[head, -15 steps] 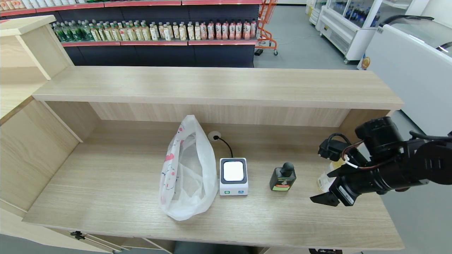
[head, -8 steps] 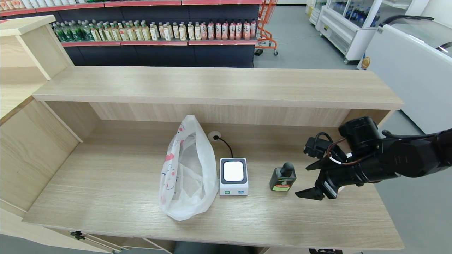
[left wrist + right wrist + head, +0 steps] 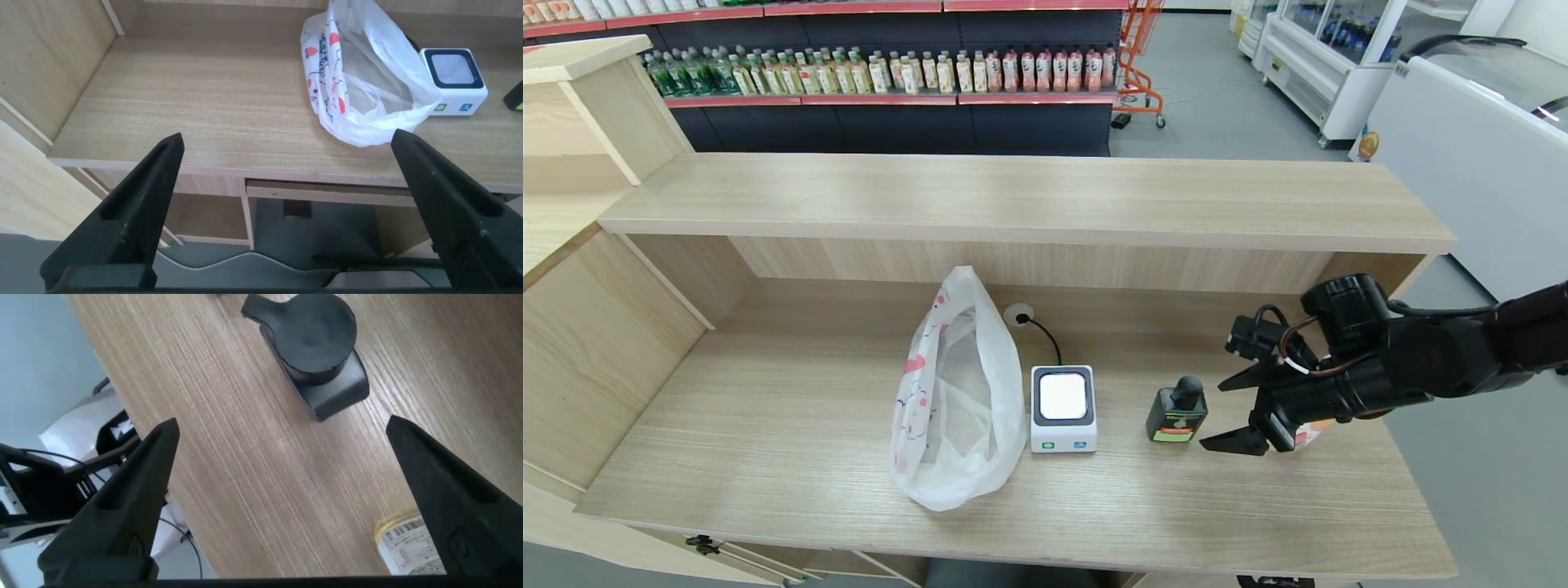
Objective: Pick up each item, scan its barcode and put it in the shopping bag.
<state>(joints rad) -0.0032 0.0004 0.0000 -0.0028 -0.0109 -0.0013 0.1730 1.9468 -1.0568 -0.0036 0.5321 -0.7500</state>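
The right tool (image 3: 279,423) hangs over the wooden desk (image 3: 245,506) with its two dark fingers (image 3: 122,498) spread wide apart. A dark bottle (image 3: 315,343) with a round black cap stands on the desk beyond the gap, untouched. A pale bottle (image 3: 409,539) with a barcode label shows just beside one finger.

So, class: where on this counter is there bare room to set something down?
Free: the counter left of the bag, and the front strip along its edge. Crowded: right of the bag, scanner, dark bottle and right tool close together.
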